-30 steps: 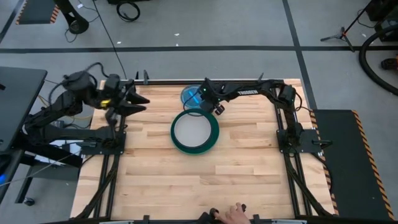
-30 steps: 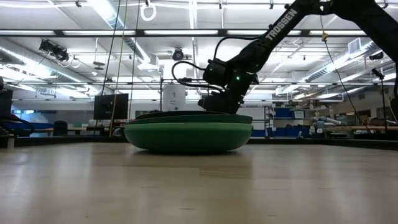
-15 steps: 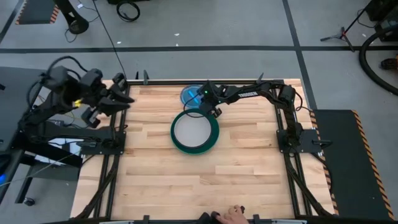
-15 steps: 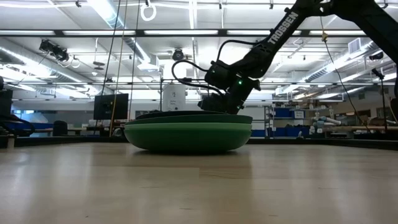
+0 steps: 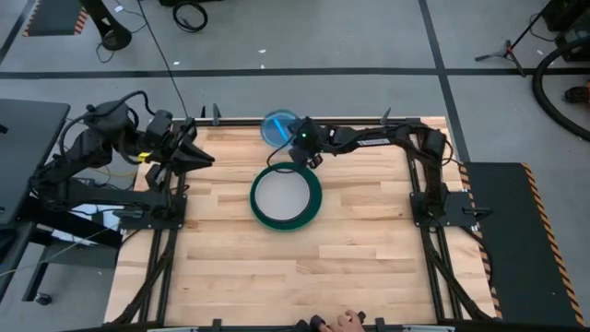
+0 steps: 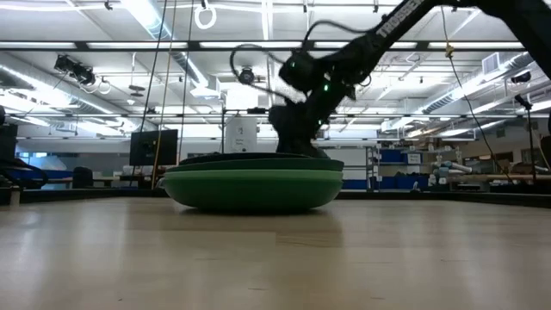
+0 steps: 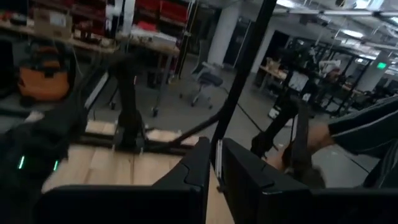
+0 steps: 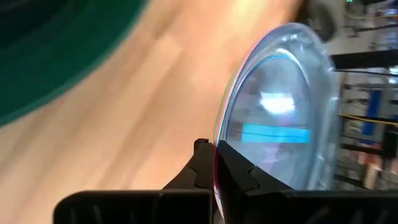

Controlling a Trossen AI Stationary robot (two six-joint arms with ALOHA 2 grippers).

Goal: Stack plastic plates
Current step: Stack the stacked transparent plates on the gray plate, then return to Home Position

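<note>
The right gripper (image 5: 293, 146) pinches the thin edge of a small blue plate (image 5: 277, 126) by the table's far edge, just behind the big green stack (image 5: 287, 196); such a small grip might slip, so the plate could drop or land crooked; the left gripper (image 5: 205, 155) waits at the left side, fingers closed, holding nothing.

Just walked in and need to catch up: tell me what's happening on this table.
The robot is stacking plastic plates. The right gripper has its fingers closed on the rim of the small translucent plates, holding them tilted near the table's far edge. A stack topped by a pale grey plate inside large green plates sits mid-table. The left gripper waits shut at the far left corner, holding nothing.
</note>
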